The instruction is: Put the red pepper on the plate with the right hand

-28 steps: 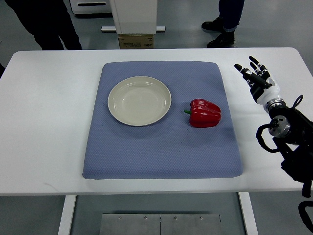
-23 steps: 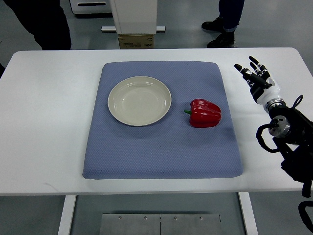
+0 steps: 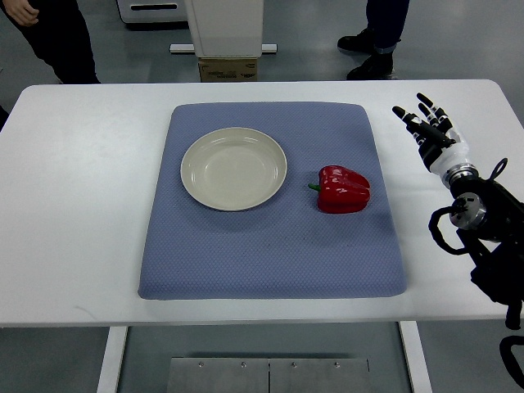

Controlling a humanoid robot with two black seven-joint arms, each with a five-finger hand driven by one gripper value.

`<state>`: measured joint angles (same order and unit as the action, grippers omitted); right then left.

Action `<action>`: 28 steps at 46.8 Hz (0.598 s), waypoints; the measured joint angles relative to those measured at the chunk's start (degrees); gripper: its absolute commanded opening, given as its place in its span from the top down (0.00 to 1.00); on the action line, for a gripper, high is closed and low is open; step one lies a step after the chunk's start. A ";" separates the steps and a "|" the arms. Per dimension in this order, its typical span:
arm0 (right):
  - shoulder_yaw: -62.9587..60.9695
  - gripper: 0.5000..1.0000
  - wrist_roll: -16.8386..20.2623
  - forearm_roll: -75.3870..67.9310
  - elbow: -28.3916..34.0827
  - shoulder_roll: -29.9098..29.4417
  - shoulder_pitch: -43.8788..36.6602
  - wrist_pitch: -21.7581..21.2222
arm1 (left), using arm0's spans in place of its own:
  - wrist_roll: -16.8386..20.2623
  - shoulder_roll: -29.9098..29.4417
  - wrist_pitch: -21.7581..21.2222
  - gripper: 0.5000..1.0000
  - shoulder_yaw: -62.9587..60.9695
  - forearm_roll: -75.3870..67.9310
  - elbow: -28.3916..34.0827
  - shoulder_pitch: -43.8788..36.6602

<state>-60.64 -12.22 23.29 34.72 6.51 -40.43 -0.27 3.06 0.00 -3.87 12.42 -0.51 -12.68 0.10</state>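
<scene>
A red pepper [image 3: 343, 189] lies on its side on the blue mat [image 3: 270, 254], right of centre, its green stem pointing left. A cream plate [image 3: 233, 169] sits empty on the mat to the pepper's left. My right hand [image 3: 428, 129] hovers over the white table to the right of the mat, fingers spread and holding nothing, well apart from the pepper. The left arm is out of view.
The white table [image 3: 74, 213] carries the mat. A person in dark clothes stands beyond the far left edge [image 3: 49, 33]; another person's legs and shoes [image 3: 372, 49] show at the far right. A white machine base [image 3: 223, 33] stands behind the table.
The person at the far left has moved further left and away from the table. My right hand, the pepper and the plate have not moved.
</scene>
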 measured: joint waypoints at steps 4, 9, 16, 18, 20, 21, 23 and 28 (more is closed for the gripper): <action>0.00 0.00 0.00 0.00 0.00 -0.02 0.00 0.00 | 0.00 0.00 0.00 0.00 0.00 0.00 0.01 -0.01; 0.00 0.00 0.00 0.00 0.07 -0.20 -0.03 0.00 | 0.02 0.00 0.00 0.00 -0.01 0.00 -0.01 -0.01; 0.00 0.00 0.00 0.00 0.16 -0.37 -0.77 0.00 | 0.02 0.00 0.00 0.00 -0.01 0.00 -0.02 -0.02; 0.01 0.00 0.00 0.00 0.15 -0.36 -0.82 0.00 | 0.02 0.00 0.00 0.00 -0.02 -0.01 -0.02 -0.01; 0.03 0.00 0.00 0.00 0.13 -0.33 -0.87 0.00 | 0.02 0.00 0.00 0.00 0.01 -0.01 -0.03 -0.02; 0.03 0.00 0.00 0.00 0.07 -0.32 -0.88 0.00 | 0.02 0.00 0.00 0.00 0.01 -0.01 -0.04 -0.01; 0.04 0.00 0.00 0.00 0.04 -0.29 -0.91 -0.01 | 0.02 0.00 0.00 0.00 0.00 -0.02 -0.03 -0.01; 0.03 0.00 0.00 0.00 0.05 -0.28 -1.14 -0.05 | 0.02 0.00 0.00 0.00 0.01 -0.02 -0.03 -0.01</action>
<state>-60.62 -12.22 23.29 34.77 6.23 -41.57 -0.32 3.09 0.00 -3.87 12.42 -0.53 -12.72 0.08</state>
